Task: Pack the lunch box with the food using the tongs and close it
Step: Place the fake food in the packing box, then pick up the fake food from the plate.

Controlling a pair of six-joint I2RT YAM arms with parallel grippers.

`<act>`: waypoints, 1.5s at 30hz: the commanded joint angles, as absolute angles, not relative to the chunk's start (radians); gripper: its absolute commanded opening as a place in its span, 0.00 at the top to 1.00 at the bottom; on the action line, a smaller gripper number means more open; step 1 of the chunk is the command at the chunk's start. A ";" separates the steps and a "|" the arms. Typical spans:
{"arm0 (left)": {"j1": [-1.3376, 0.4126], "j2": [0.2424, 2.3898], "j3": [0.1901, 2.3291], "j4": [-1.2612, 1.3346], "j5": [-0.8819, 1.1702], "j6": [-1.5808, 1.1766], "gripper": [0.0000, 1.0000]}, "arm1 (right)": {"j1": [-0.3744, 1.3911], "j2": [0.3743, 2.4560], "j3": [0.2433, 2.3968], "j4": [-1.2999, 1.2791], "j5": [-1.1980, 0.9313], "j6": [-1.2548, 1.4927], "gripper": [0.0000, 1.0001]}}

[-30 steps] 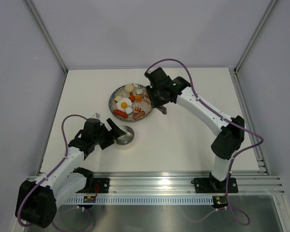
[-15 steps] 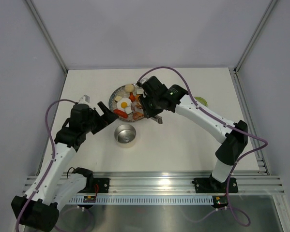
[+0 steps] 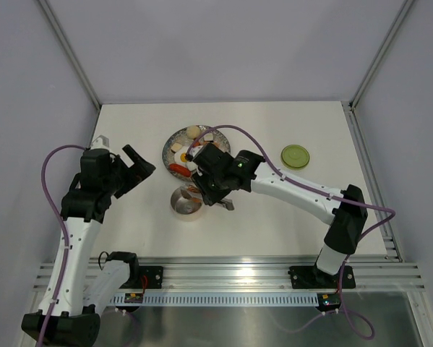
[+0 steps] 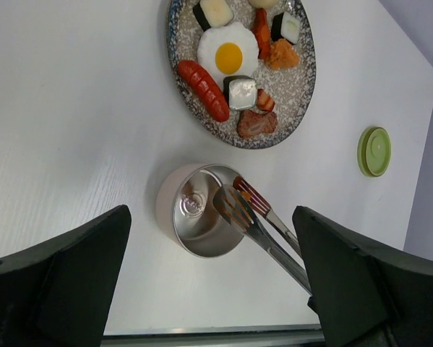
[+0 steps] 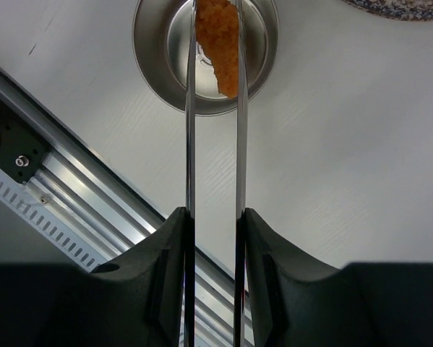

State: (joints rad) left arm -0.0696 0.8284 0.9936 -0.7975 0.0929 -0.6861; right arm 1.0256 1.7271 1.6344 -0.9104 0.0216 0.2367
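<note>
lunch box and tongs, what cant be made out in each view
Top view: the right gripper covers most of the tongs and part of the lunch box's rim.
Right wrist view: the top edge cuts off the lunch box rim and the orange piece's end.
Left wrist view: the tongs' handle end runs behind the blurred left fingers.
Nowhere: whether the piece touches the box floor.
</note>
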 commanded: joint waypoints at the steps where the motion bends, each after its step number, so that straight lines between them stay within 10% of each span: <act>1: -0.064 0.807 1.005 -0.808 0.083 -0.669 0.01 | 1.054 1.707 1.644 -0.859 0.005 0.249 0.77; 5: -0.064 0.796 0.991 -0.811 0.081 -0.669 0.01 | 1.066 1.732 1.641 -0.854 0.005 0.253 0.73; 11: -0.064 0.795 0.979 -0.808 0.084 -0.669 0.01 | 1.075 1.747 1.660 -0.856 0.006 0.253 0.40; 15: -0.064 0.793 0.977 -0.810 0.086 -0.667 0.01 | 1.075 1.750 1.675 -0.857 0.017 0.250 0.39; 26: -0.064 0.793 0.966 -0.805 0.086 -0.664 0.01 | 1.074 1.736 1.752 -0.871 0.113 0.221 0.80; 45: -0.064 0.815 0.968 -0.801 0.097 -0.641 0.01 | 0.729 1.957 2.008 -0.902 0.094 0.138 0.80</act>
State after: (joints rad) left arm -0.0696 0.8097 0.9707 -0.8295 0.0937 -0.6621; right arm 0.7395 1.9171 1.9457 -0.8955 0.1207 0.1696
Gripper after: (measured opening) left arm 0.988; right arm 0.287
